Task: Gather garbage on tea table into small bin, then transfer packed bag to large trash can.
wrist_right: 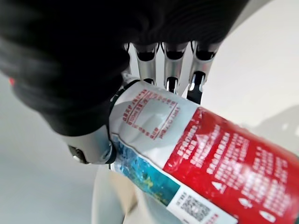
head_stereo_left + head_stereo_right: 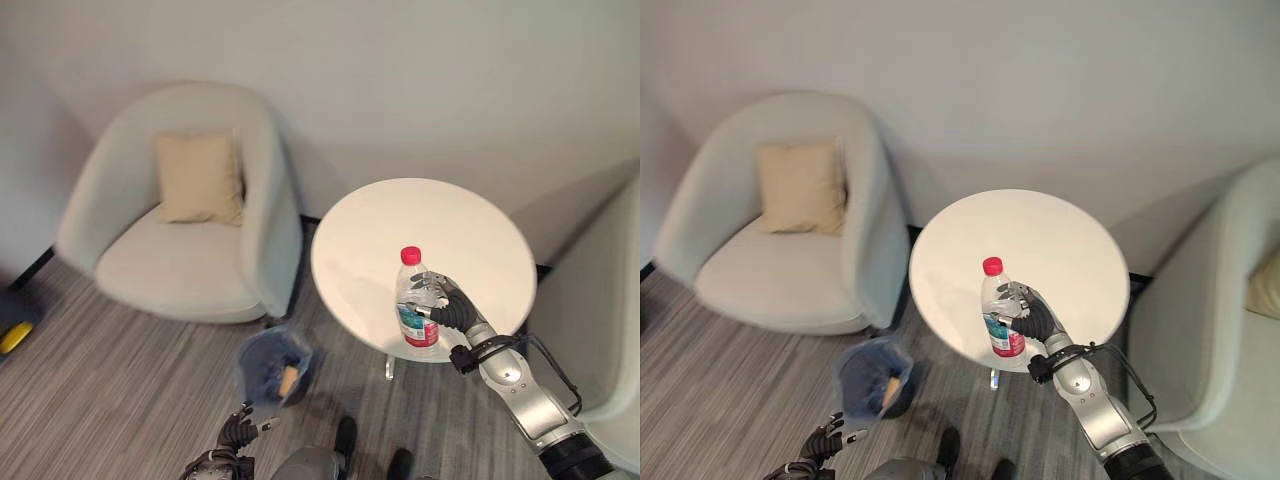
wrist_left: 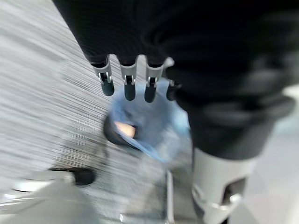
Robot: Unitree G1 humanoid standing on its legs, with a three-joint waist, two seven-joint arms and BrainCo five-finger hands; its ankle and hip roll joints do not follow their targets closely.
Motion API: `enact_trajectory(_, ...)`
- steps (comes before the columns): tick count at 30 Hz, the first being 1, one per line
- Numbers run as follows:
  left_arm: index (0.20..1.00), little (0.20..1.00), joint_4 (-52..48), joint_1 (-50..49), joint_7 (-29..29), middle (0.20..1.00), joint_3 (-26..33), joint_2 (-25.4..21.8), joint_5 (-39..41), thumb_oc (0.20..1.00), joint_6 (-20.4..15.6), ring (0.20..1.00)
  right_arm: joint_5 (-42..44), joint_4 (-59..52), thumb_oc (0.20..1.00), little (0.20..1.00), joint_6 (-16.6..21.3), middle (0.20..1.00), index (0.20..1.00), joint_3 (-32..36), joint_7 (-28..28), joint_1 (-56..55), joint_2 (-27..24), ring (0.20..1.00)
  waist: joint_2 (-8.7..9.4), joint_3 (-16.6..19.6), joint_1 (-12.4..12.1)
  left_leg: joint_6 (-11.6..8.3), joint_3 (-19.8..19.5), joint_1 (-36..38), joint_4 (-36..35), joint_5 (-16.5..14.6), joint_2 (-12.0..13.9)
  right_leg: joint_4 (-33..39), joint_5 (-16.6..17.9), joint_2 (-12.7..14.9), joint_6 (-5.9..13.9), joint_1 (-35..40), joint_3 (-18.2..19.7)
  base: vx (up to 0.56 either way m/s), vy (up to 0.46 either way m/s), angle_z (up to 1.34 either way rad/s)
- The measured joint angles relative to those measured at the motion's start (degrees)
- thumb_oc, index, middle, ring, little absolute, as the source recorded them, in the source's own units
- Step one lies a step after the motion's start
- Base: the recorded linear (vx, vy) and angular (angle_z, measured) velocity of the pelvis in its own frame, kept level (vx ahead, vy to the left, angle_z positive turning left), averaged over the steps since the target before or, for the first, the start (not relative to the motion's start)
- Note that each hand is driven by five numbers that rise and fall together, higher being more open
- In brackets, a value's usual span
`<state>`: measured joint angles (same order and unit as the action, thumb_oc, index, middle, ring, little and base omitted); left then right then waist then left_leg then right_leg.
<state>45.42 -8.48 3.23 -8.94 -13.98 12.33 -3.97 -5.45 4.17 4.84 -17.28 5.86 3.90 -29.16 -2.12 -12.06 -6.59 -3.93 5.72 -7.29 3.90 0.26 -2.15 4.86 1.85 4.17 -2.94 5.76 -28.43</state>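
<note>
Round white table: bottle is held upright above it, cap up; my right hand wraps it. Left hand fingers straight near bin.

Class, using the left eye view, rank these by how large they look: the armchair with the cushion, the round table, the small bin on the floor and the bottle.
1. Armchair
2. Round table, slightly smaller
3. Small bin
4. Bottle, held by the right hand

Pale grey armchair against the wall, tan cushion propped on its backrest. Second pale armchair well apart from it. Grey striped carpet beneath the first armchair.
</note>
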Motion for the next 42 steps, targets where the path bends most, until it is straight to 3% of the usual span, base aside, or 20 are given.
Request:
enact_trajectory(1, 1.0, 1.0, -0.1, -0.2, 0.0, 1.0, 0.0, -0.1, 0.0, 1.0, 0.2, 1.0, 0.0, -0.1, 0.2, 0.2, 0.0, 0.2, 0.2, 0.0, 0.1, 0.0, 0.0, 0.2, 0.35, -0.1, 0.1, 0.06, 3.7, -0.7, 1.5, -0.1, 1.0, 0.1, -0.1, 1.0, 0.16, 0.0, -1.5, 0.04, 0.111, 1.46)
enact_trajectory(2, 1.0, 1.0, -0.1, -0.1, -0.1, 1.0, -0.2, 0.0, 0.0, 1.0, 0.7, 1.0, 0.0, -0.1, 0.2, 0.2, 0.0, 0.2, 0.2, 0.1, 1.1, 0.3, -0.1, 0.2, 0.74, -0.4, 0.9, 0.4, 12.6, -0.6, 3.0, -0.2, 4.5, 0.0, -0.3, 2.5, 1.15, 0.4, -4.7, 0.05, 0.087, 1.4)
enact_trajectory(4, 1.0, 1.0, -0.7, 0.5, -0.1, 1.0, -0.3, 0.1, -0.1, 1.0, 0.9, 1.0, -0.1, -0.2, 0.2, 0.2, -0.2, 0.2, 0.2, 0.8, 1.7, 0.6, -0.3, 0.2, 0.04, -0.1, 1.4, 0.73, 17.1, 2.1, 2.3, -0.3, 6.8, -0.8, -0.6, 3.7, 3.67, 0.9, -6.4, 0.11, 0.164, 1.18)
enact_trajectory(5, 1.0, 1.0, -1.7, 0.2, -0.2, 1.0, -0.9, 0.3, -0.1, 1.0, 0.9, 1.0, -0.1, -0.6, 0.2, 0.2, -0.2, 0.2, 0.2, 1.7, 1.8, 0.8, -0.9, 0.2, -2.36, 0.8, 1.9, 2.18, 17.9, 3.8, -0.1, 0.8, 7.7, -1.5, -0.8, 3.0, 5.06, 0.9, -6.3, 0.25, 0.322, 0.75)
enact_trajectory(6, 1.0, 1.0, -2.1, 0.2, -0.1, 1.0, -2.2, 0.6, -0.1, 1.0, 0.9, 1.0, -0.1, 0.3, 0.2, 0.2, -0.6, 0.2, 0.2, 2.6, 2.7, 1.3, -0.5, 0.2, -2.89, 0.5, 1.9, 4.94, 17.9, 5.6, -3.3, 1.5, 6.4, -4.0, -2.0, 4.7, 7.07, 0.9, -5.9, 0.28, 0.32, 0.67)
enact_trajectory(7, 1.0, 1.0, -1.8, 0.4, -0.3, 1.0, -2.3, 0.8, -0.7, 1.0, 0.7, 1.0, -0.2, 0.2, 0.2, 0.2, -0.6, 0.2, 0.2, 2.5, 2.8, 1.8, -0.1, 0.2, -2.05, 0.6, 2.1, 6.09, 16.8, 7.3, -4.5, 0.6, 3.7, -4.9, -1.8, 6.3, 7.87, 1.4, -4.7, 0.28, 0.321, 0.36)
enact_trajectory(10, 1.0, 1.0, -1.6, 0.5, -0.5, 1.0, -2.2, -0.3, -2.3, 1.0, 0.9, 1.0, -0.2, -0.1, 0.2, 0.2, -0.7, 0.2, 0.2, 2.3, 2.9, 2.1, 2.4, 0.2, -0.2, 1.7, 2.1, 8.08, 15.8, 8.4, -5.3, -0.1, 0.7, -8.6, -3.0, 9.5, 9.38, 1.0, -2.9, 0.17, 0.21, 0.38)
enact_trajectory(11, 1.0, 1.0, -1.5, 1.7, -0.7, 1.0, -2.2, -1.4, -2.6, 1.0, 1.0, 1.0, -0.2, -0.2, 0.2, 0.2, -0.5, 0.2, 0.2, 2.1, 2.8, 2.1, 3.2, 0.2, 0.27, 1.8, 2.2, 8.45, 13.9, 8.3, -5.3, -0.4, -0.2, -16.0, -5.4, 11.8, 9.18, -2.0, -0.5, 0.08, 0.174, 0.63)
enact_trajectory(12, 1.0, 1.0, -1.6, 2.7, -0.7, 1.0, -2.2, -2.1, -2.8, 1.0, 1.0, 1.0, -0.2, -0.1, 0.2, 0.2, -0.5, 0.2, 0.2, 2.0, 2.7, 1.9, 3.2, 0.2, 0.18, 1.8, 2.5, 8.81, 12.4, 8.2, -5.3, -0.6, -0.2, -20.4, -8.0, 11.9, 9.43, -4.2, 2.4, 0.09, 0.159, 0.76)
enact_trajectory(14, 1.0, 1.0, -2.6, 4.2, -0.7, 1.0, -2.1, -3.6, -2.8, 1.0, 0.9, 1.0, -0.3, -0.4, 0.2, 0.2, -0.4, 0.2, 0.2, 2.0, 2.0, 1.6, 2.8, 0.2, -0.08, 1.7, 3.7, 10.41, 9.6, 8.5, -5.5, -0.7, -0.1, -25.3, -12.6, 7.3, 9.73, -10.9, 14.7, 0.08, 0.081, 0.65)
enact_trajectory(15, 1.0, 1.0, -2.6, 4.2, -0.7, 1.0, -2.1, -3.7, -2.8, 1.0, 0.9, 1.0, -0.4, -0.5, 0.2, 0.2, -0.4, 0.2, 0.2, 2.0, 2.0, 1.6, 2.8, 0.2, -0.06, 1.7, 3.9, 10.44, 9.6, 8.6, -5.5, -0.8, -0.1, -25.4, -12.6, 6.6, 9.73, -12.9, 16.1, 0.1, 0.033, 0.35)
enact_trajectory(18, 1.0, 1.0, -1.5, 3.9, -0.7, 1.0, -2.3, -3.6, -2.8, 1.0, 0.9, 1.0, -0.4, -0.5, 0.2, 0.2, -0.4, 0.2, 0.2, 1.8, 2.0, 1.5, 2.8, 0.2, -0.25, 1.5, 4.9, 10.5, 8.7, 9.5, -5.9, -0.9, -0.1, -20.6, -8.7, 4.5, 9.6, -19.6, 17.8, 0.07, -0.002, 0.2)
enact_trajectory(22, 1.0, 1.0, -1.6, 3.0, -0.8, 1.0, -2.2, -2.9, -3.4, 1.0, 0.9, 1.0, -1.4, 1.0, 0.2, 0.2, -0.4, 0.2, 0.2, 2.2, 1.2, -1.1, 2.1, 0.2, 1.1, 0.7, 6.7, 8.78, 2.0, 11.1, -6.3, -0.5, -1.3, -10.9, 2.9, 2.4, 9.22, -17.8, 25.2, 0.05, -0.049, 0.89)
enact_trajectory(24, 1.0, 1.0, -2.3, 1.8, -0.9, 1.0, -2.0, -2.6, -4.6, 1.0, 0.9, 1.0, -1.8, 1.5, 0.2, 0.2, -0.5, 0.2, 0.2, 2.0, 0.8, -1.7, 1.9, 0.2, 0.48, 0.5, 6.1, 7.56, 1.0, 11.5, -6.5, -1.1, -0.3, -9.3, 4.8, 1.5, 7.0, -16.2, 24.9, 0.07, -0.072, 0.31)
enact_trajectory(27, 1.0, 1.0, -1.9, -0.5, -0.9, 1.0, -1.7, -2.1, -4.6, 1.0, 1.0, 1.0, -2.5, 1.5, 0.2, 0.2, -0.4, 0.2, 0.2, 1.9, 0.1, -1.6, 0.8, 0.2, -0.31, 0.3, 5.5, 5.42, -0.7, 10.2, -5.4, -2.5, 1.8, -5.2, 5.6, -0.3, 6.62, -13.9, 23.4, 0.04, -0.091, 0.15)
enact_trajectory(34, 1.0, 1.0, -2.0, 0.8, -0.8, 1.0, -2.3, -2.1, -4.5, 1.0, 0.9, 1.0, -3.6, 0.6, 0.2, 0.2, -0.4, 0.2, 0.2, -1.2, -1.0, 4.1, -3.9, 0.2, 0.47, -1.2, 4.5, 3.66, -3.8, 4.2, -1.6, -1.9, 3.6, -4.9, 5.9, -1.4, 5.77, -16.0, 18.8, -0.1, -0.046, 0.35)
enact_trajectory(37, 1.0, 1.0, -1.9, 6.2, 0.1, 1.0, -3.5, -2.6, -4.5, 1.0, 0.8, 1.0, -3.6, 2.2, 0.2, 0.2, -0.3, 0.2, 0.2, -5.2, -0.3, 14.1, -4.1, 0.2, 0.87, -6.1, 4.2, 2.55, -5.3, -5.4, 6.5, -3.0, 2.9, -11.4, 5.4, 0.2, 3.97, -24.0, 17.1, -0.14, -0.003, 0.31)
enact_trajectory(39, 1.0, 1.0, -2.4, 9.6, 1.3, 1.0, -4.5, -2.8, -4.4, 1.0, 0.3, 1.0, -3.6, 4.4, 0.2, 0.2, -0.3, 0.2, 0.2, -5.6, 0.2, 18.3, -2.0, 0.2, 0.8, -10.8, 1.7, 2.74, -5.8, -9.3, 9.1, -3.2, 2.4, -14.8, 4.5, 1.3, 3.06, -27.7, 16.6, -0.22, 0.011, 0.41)
enact_trajectory(40, 1.0, 1.0, -2.8, 10.5, 1.9, 1.0, -4.9, -2.9, -3.6, 1.0, -0.5, 1.0, -3.6, 6.9, 0.2, 0.2, 0.2, 0.2, 0.2, -6.4, 2.3, 22.1, -0.6, 0.2, 0.3, -13.2, 1.1, 3.07, -6.3, -15.6, 15.4, -4.0, 2.0, -20.4, 2.6, 2.7, 3.85, -32.7, 15.7, -0.22, 0.023, 0.57)
enact_trajectory(42, 1.0, 1.0, -5.0, 15.4, 3.1, 1.0, -7.0, -4.0, -2.1, 1.0, -0.8, 1.0, -3.7, 12.6, 0.2, 0.2, -1.1, 0.2, 0.2, -4.5, 5.5, 28.4, -0.1, 0.2, -0.53, -19.5, -1.0, 3.02, -8.9, -26.7, 25.2, -6.3, 0.0, -33.1, -1.5, 6.0, 1.47, -43.8, 14.2, -0.08, 0.022, 0.98)
